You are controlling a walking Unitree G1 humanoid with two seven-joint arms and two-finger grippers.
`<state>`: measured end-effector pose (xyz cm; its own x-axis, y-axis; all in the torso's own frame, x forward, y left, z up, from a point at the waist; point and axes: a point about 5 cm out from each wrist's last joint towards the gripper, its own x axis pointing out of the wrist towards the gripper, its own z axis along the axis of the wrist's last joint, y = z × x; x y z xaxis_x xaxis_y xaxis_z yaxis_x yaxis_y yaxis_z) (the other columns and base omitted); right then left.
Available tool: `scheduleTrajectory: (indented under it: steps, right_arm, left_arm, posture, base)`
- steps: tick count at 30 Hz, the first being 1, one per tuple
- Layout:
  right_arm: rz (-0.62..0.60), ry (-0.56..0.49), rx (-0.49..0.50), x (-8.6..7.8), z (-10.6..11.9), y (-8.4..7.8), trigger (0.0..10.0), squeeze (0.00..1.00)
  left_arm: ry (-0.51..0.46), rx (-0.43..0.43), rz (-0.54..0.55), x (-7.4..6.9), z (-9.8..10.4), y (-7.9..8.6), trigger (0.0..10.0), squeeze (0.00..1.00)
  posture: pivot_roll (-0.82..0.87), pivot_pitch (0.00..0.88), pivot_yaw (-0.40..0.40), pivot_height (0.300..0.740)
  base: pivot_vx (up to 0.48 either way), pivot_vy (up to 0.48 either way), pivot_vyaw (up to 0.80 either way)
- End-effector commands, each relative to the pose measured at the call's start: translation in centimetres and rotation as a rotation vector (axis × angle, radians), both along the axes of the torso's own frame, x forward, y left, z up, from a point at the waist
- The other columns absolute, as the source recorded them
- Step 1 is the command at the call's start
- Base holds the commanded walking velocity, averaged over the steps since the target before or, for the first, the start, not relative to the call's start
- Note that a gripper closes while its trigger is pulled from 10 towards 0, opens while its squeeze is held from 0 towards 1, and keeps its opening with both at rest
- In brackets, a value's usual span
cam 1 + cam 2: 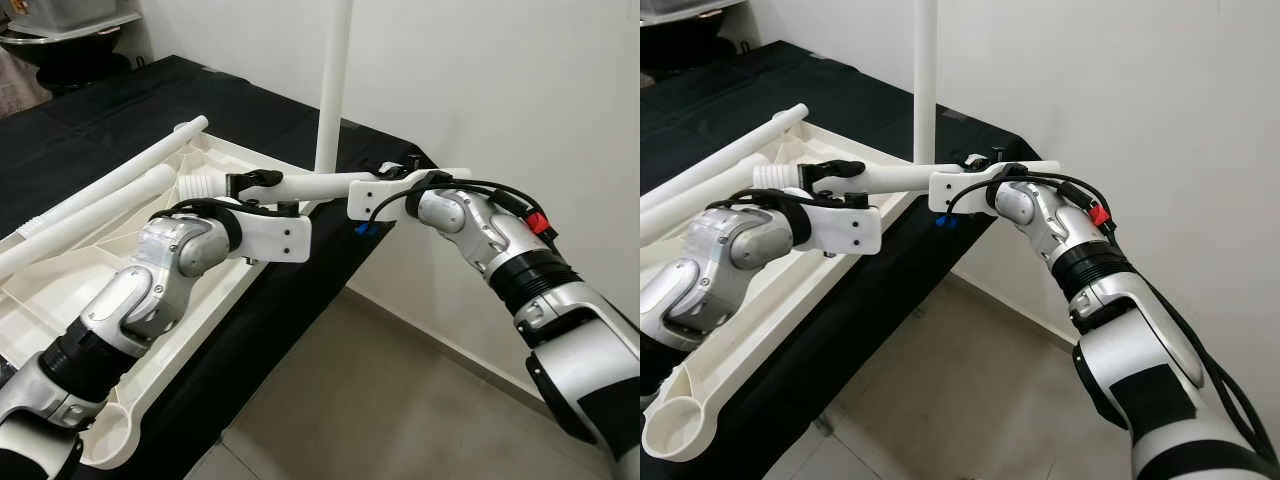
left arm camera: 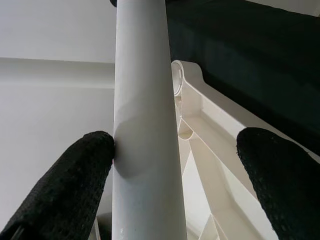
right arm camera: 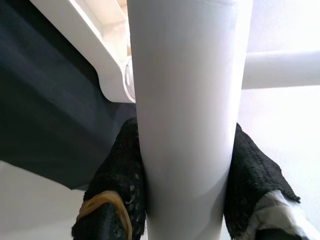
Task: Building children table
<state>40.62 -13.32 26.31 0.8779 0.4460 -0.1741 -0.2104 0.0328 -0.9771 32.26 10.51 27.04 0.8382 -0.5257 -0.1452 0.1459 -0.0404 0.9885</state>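
Left eye view, black-covered table [image 1: 120,110], white wall [image 1: 500,90]

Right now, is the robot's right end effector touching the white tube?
Touching. The right wrist view shows both black fingers pressed against the sides of the round white plastic table leg, with no gap either side.

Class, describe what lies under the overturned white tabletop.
The tabletop rests on a black-covered surface. Loose legs lie on top of it. What the cover hides cannot be seen.
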Motion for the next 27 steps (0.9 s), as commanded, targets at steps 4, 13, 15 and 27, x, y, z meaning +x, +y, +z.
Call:
scheduleTrajectory:
  steps: [4, 13, 15, 27]
  right_arm:
    - [0.057, -0.013, 0.022, -0.4, 0.8, 0.8, 10.0, 0.00]
    - [0.113, -0.007, 0.024, -0.9, 1.0, 1.8, 10.0, 0.00]
    - [0.119, -0.006, 0.025, -1.0, 1.0, 1.9, 10.0, 0.00]
    - [0.141, -0.027, 0.040, -1.4, 1.8, 2.2, 10.0, 0.00]
  left_arm:
    - [-0.046, 0.119, 0.040, 0.7, -0.6, 1.2, 10.0, 0.00]
    - [-0.061, 0.209, 0.097, 1.6, -0.7, 2.5, 10.0, 0.00]
    - [-0.060, 0.214, 0.098, 1.6, -0.7, 2.6, 10.0, 0.00]
    - [-0.062, 0.193, 0.096, 2.2, -0.9, 2.8, 0.0, 0.00]
  posture:
    - [0.04, 0.131, -0.067, 0.740]
    - [0.04, 0.131, -0.065, 0.740]
    - [0.04, 0.131, -0.065, 0.740]
    - [0.03, 0.118, -0.061, 0.740]
  base:
    - [0.000, 0.000, 0.00]
    - [0.000, 0.000, 0.00]
    - [0.000, 0.000, 0.00]
    - [0.000, 0.000, 0.00]
